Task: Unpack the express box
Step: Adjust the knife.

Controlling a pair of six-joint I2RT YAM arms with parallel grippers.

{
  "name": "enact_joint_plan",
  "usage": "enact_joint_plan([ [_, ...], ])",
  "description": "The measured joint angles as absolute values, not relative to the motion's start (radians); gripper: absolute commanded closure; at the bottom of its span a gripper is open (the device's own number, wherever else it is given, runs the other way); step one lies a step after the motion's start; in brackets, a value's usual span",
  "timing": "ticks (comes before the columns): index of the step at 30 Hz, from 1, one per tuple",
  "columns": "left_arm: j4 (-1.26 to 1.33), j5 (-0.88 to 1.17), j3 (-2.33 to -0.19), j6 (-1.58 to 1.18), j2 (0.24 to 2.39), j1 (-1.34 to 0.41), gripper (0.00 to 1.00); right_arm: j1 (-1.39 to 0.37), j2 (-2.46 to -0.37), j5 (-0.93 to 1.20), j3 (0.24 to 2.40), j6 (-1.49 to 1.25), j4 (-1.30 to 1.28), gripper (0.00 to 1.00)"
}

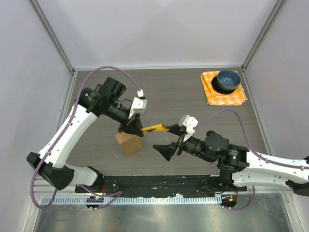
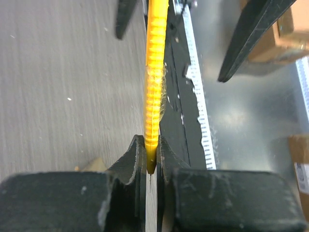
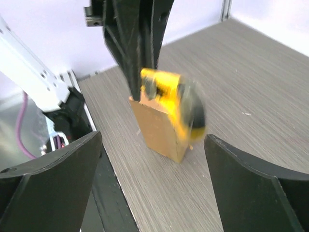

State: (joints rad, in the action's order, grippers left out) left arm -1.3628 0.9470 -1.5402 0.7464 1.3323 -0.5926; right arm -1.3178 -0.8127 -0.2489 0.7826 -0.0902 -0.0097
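Observation:
The express box (image 1: 129, 143), a small brown carton, stands on the table just below my left gripper (image 1: 134, 126); it also shows in the right wrist view (image 3: 157, 131). The left gripper (image 2: 151, 147) is shut on one end of a long yellow ribbed object (image 2: 155, 82). That object sticks out to the right over the box (image 1: 155, 128) and is blurred, with a dark end, in the right wrist view (image 3: 177, 104). My right gripper (image 1: 169, 140) is open and empty, its jaws wide apart, facing the box and the object's free end (image 3: 153, 140).
An orange checked cloth (image 1: 215, 95) with a blue bowl (image 1: 228, 80) on it lies at the back right. A black rail (image 1: 159, 183) runs along the near table edge. Enclosure walls stand on three sides.

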Motion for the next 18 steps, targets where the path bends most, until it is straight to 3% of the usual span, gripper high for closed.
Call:
enact_joint_plan([
  [7,-1.351,1.122,-1.652,0.668,1.354,-0.523,1.00,-1.314,-0.702,-0.244,0.647,-0.144,0.178,0.06],
  [18,-1.353,1.171,-1.637,0.636,1.341,-0.524,1.00,-1.287,-0.916,-0.197,0.655,-0.114,0.442,0.18],
])
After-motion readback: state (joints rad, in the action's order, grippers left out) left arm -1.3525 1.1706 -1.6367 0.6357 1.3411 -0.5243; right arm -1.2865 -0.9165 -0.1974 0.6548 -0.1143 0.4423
